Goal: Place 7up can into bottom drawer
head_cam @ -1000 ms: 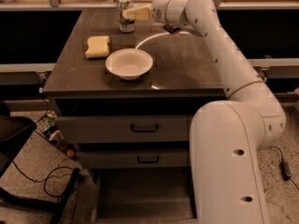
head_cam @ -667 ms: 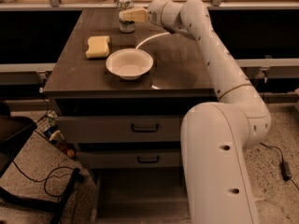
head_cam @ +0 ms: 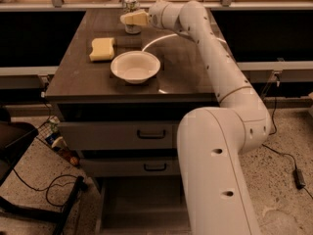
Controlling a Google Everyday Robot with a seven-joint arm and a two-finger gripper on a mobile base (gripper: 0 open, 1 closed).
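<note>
The 7up can (head_cam: 130, 5) stands upright at the back of the dark cabinet top (head_cam: 83, 72), its silver top showing. My gripper (head_cam: 135, 18) is right at the can and covers its middle from the front. The white arm reaches in from the lower right across the top. The bottom drawer (head_cam: 139, 202) is pulled out below the two upper drawers. Its grey floor shows nothing in it, and my arm hides its right part.
A white bowl (head_cam: 135, 66) sits mid-top and a yellow sponge (head_cam: 102, 48) lies to its left. The two upper drawers (head_cam: 151, 133) with dark handles are closed. A black chair base and cables (head_cam: 29, 190) lie on the floor at the left.
The arm has swung a little to the left, bringing the gripper from just right of the can onto it. The can, bowl and sponge have not moved.
</note>
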